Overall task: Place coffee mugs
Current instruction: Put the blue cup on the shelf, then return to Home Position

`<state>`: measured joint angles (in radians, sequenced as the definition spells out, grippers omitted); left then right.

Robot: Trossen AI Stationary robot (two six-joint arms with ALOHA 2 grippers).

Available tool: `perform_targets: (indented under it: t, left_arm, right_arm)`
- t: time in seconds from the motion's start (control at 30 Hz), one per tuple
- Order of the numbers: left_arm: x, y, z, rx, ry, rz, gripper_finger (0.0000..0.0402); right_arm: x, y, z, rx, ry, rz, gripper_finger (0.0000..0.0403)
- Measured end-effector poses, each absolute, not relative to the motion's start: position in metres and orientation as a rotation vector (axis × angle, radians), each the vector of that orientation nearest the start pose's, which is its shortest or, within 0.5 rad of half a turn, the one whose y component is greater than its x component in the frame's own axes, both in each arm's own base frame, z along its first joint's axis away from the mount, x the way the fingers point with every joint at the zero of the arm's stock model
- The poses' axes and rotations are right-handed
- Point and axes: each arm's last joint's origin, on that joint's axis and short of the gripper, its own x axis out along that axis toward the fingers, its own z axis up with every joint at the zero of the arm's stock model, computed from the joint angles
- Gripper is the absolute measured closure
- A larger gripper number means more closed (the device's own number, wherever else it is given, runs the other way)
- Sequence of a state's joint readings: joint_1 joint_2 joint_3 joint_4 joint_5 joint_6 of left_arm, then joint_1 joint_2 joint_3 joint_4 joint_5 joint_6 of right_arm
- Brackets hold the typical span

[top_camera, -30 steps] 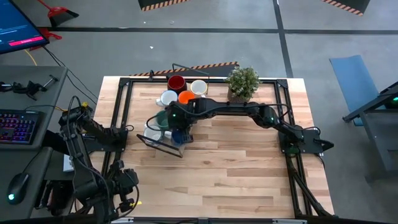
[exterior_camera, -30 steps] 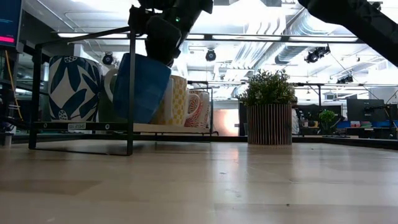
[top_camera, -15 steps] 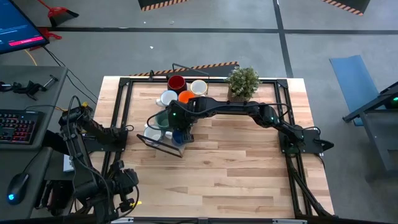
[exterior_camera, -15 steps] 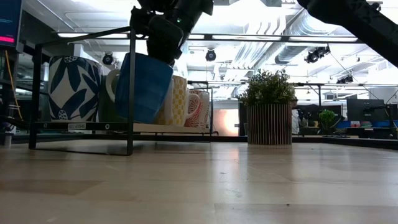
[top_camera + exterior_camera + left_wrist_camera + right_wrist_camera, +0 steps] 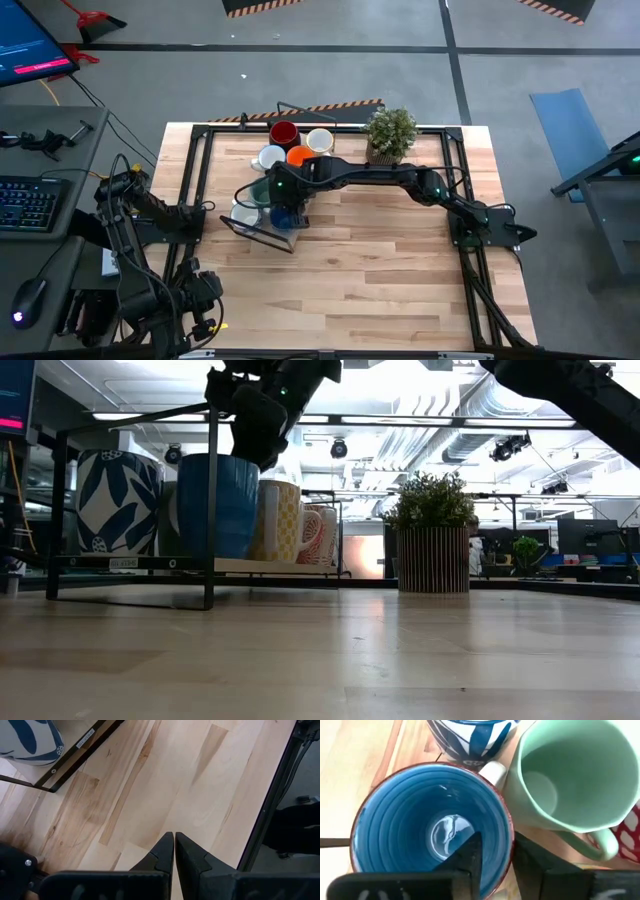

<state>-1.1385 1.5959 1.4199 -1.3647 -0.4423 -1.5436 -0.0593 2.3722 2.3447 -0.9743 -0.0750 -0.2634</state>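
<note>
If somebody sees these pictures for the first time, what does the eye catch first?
Probably the blue mug standing upright on the black rack, with the right gripper straddling its rim, one finger inside. Beside it stand a pale green mug and a leaf-patterned mug.

The rack (image 5: 130, 563) stands on the table (image 5: 380, 270) left of the potted plant (image 5: 433, 532), with one mug (image 5: 217, 506) upright at its front among other mugs (image 5: 283, 520).

light: bright, overhead | glare: ceiling lights (image 5: 400, 380) blown out | foreground tabletop (image 5: 320, 670) soft
</note>
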Motion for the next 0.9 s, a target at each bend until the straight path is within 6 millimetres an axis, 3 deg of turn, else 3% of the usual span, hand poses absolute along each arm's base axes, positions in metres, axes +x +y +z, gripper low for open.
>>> perform_targets:
  t: [0.6, 0.9]
  left_arm:
    - [0.129, -0.25, 0.289, -0.24, 1.095, 0.355, 0.0394]
    - [0.132, -0.256, 0.28, -0.209, 1.1, 0.375, 0.0394]
  right_arm:
    - [0.5, -0.029, 0.283, -0.196, 0.953, 0.082, 0.0306]
    - [0.5, -0.031, 0.284, -0.248, 0.961, 0.016, 0.0306]
